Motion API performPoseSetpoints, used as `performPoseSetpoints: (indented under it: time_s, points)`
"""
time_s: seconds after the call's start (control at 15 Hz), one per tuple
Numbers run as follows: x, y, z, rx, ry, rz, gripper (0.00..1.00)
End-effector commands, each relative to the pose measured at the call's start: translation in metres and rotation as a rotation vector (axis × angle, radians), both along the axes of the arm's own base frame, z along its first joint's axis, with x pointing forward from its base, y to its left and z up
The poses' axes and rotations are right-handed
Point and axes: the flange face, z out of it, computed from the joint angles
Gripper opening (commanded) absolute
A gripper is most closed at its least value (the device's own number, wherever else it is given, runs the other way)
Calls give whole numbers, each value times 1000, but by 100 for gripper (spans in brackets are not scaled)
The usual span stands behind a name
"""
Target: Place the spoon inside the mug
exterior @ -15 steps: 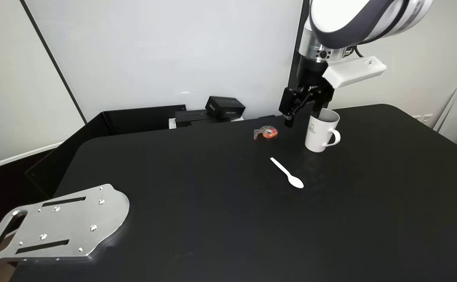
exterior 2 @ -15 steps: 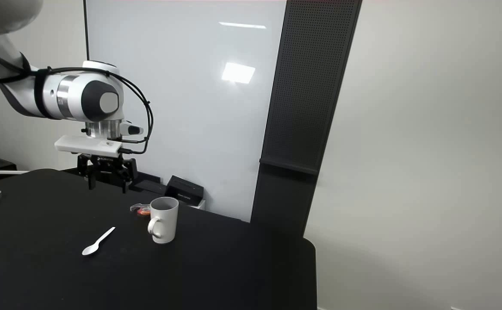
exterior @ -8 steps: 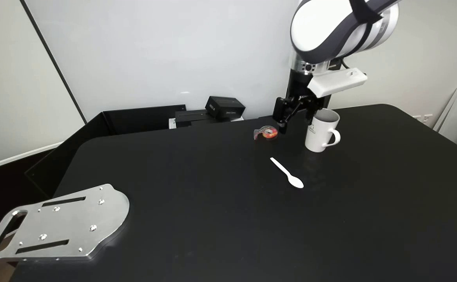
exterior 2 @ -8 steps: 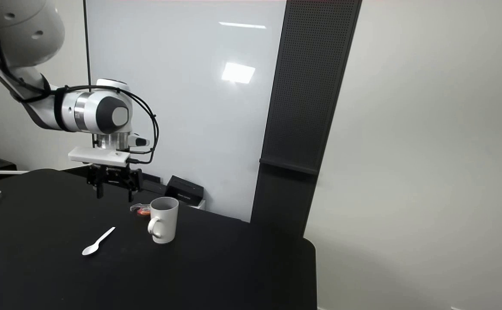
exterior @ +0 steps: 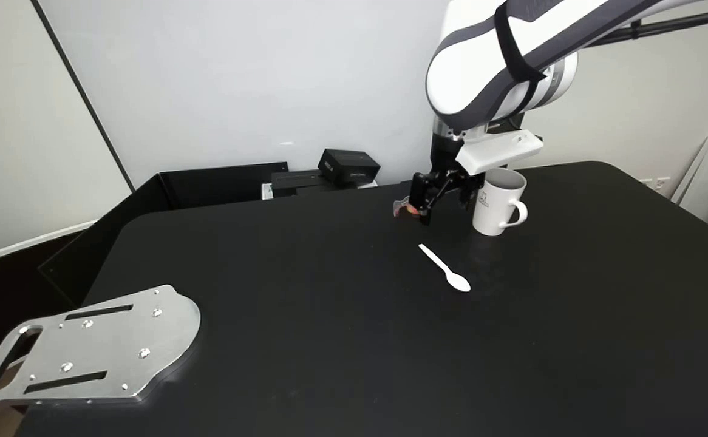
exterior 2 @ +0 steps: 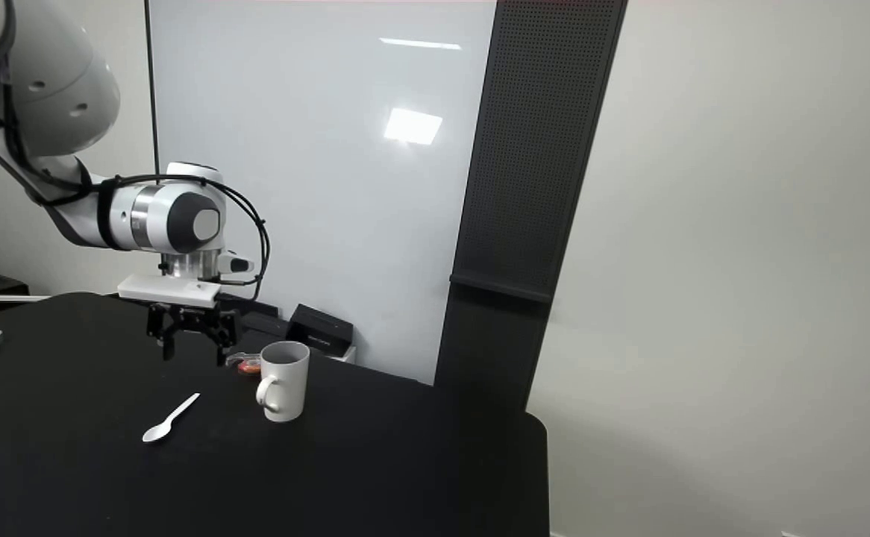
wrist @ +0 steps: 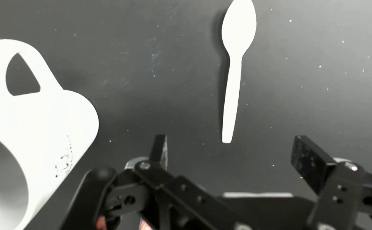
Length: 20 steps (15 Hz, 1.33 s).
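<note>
The white spoon lies flat on the black table in both exterior views (exterior: 447, 271) (exterior 2: 157, 432). In the wrist view the spoon (wrist: 234, 70) has its bowl at the top and its handle end between and just beyond the fingertips. The white mug stands upright beside it in both exterior views (exterior: 491, 209) (exterior 2: 287, 384). In the wrist view the mug (wrist: 61, 118) is at the left, its handle towards the top. My gripper (exterior: 445, 210) is open and empty, above the table near the handle end. It also shows in an exterior view (exterior 2: 195, 353) and the wrist view (wrist: 230, 148).
A red tape dispenser (exterior: 412, 209) (exterior 2: 248, 367) lies beside the gripper, partly hidden by it, and behind the mug. A black box (exterior: 349, 166) sits past the table's back edge. A silver metal plate (exterior: 111, 340) lies at the near left edge.
My gripper has come down towards the table and, in an exterior view, shifted left, now covering part of the tape dispenser. It stays open. The spoon and mug have not moved.
</note>
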Motion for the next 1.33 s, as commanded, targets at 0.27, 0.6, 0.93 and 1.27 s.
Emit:
performPoseSetpoints:
  time_s: [0.27, 0.6, 0.93, 1.27]
  points:
    - [3, 13, -25, 15, 6, -54, 100]
    - [3, 12, -39, 57, -14, -87, 100]
    - [1, 13, -55, 91, -31, -107, 100]
    - [2, 13, -63, 117, -60, -110, 100]
